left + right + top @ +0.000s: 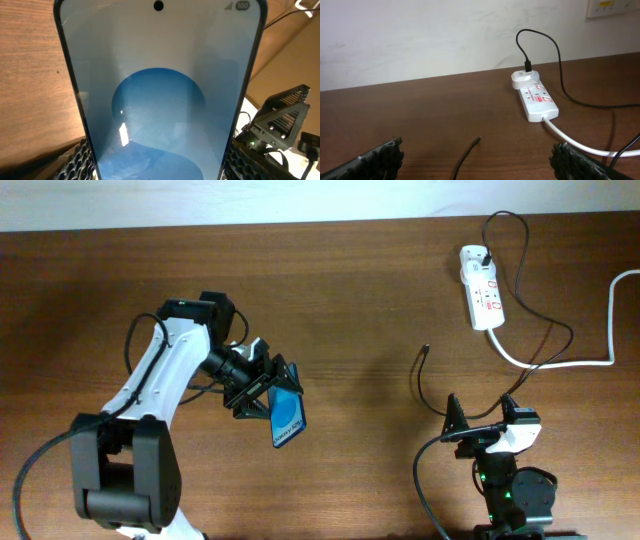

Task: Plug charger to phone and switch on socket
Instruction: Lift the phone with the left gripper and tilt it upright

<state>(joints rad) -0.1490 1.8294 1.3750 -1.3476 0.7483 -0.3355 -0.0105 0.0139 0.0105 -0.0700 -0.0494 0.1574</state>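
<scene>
The phone, blue-screened with a black edge, is held tilted above the table by my left gripper, which is shut on its sides. In the left wrist view the phone fills the frame between the two finger pads. The charger, a thin black cable, ends in a small plug tip lying on the table; the tip also shows in the right wrist view. My right gripper is open and empty, its fingers wide either side of that cable. The socket is a white power strip at the back right, also in the right wrist view.
A thick white cord runs from the socket to the right edge. The black cable loops past the socket and is plugged into a white adapter on the socket's end. A pale wall stands behind the table.
</scene>
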